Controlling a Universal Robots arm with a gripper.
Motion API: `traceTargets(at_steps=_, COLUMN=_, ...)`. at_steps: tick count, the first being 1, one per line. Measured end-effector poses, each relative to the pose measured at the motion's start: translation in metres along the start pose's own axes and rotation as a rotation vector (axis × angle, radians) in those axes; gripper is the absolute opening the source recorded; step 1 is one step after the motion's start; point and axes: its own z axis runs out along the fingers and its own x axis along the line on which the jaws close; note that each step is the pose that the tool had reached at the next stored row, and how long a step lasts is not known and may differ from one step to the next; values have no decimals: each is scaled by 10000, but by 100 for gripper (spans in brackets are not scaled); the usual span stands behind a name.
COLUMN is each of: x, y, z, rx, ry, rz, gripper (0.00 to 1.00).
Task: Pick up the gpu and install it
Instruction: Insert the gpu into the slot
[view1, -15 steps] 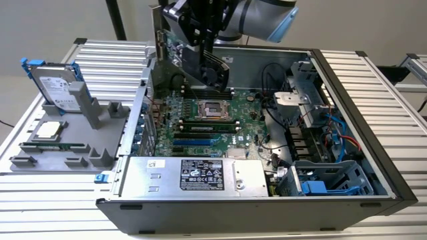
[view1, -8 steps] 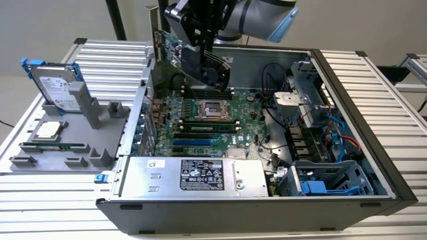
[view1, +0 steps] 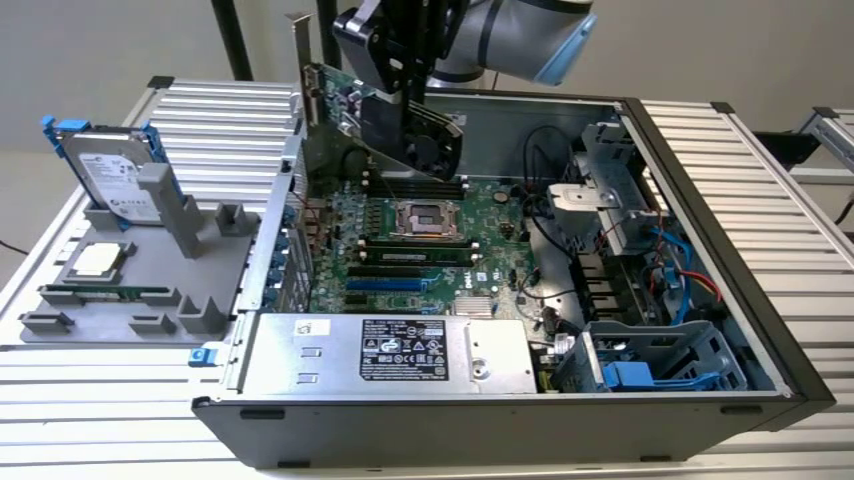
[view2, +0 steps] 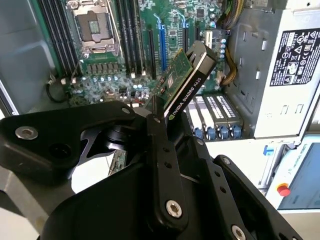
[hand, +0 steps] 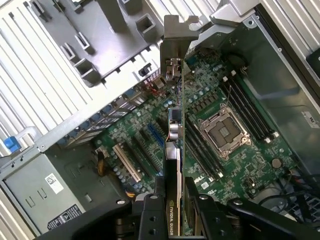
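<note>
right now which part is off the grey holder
The gpu: the pincer holds it above the motherboard, while the hard drive, chip and memory stick sit in the holder.

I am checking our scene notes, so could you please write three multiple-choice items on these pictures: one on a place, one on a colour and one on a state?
1. Where is the hard drive relative to the computer case?
A. inside it
B. standing on the grey tray beside it
C. lying on top of it

2. What colour is the hard drive's frame?
A. red
B. yellow
C. blue

3. How is the graphics card?
A. held by the gripper above the motherboard
B. lying on the tray
C. seated in a slot

Answers:
1 B: the drive stands on the tray at the exterior view's left of the case.
2 C: blue plastic edges the drive.
3 A: the fingers clamp the card, which hangs over the board.
</note>
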Motion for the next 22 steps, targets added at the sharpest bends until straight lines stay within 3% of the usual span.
traceTargets(at_steps=22, x=0, y=0, z=-10, rx=19, ry=74, rz=-1597, gripper=0)
